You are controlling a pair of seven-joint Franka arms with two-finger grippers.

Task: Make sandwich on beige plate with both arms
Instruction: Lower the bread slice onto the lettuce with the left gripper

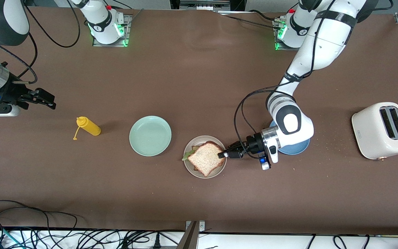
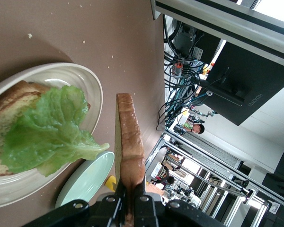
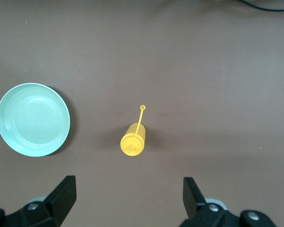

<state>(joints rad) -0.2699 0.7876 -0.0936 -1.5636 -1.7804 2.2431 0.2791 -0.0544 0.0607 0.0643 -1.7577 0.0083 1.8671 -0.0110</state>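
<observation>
Sandwich (image 1: 206, 158): two slices, one lettuce leaf (image 2: 47, 130)

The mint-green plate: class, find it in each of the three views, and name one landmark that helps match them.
Front view: mint-green plate between yellow bottle and beige plate.
Left wrist view: sliver beside the beige plate.
Right wrist view: whole.
Shared landmark: yellow bottle beside it, front and right wrist views.

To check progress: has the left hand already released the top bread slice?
No, the left hand is shut on the top bread slice, above the lettuce.
</observation>
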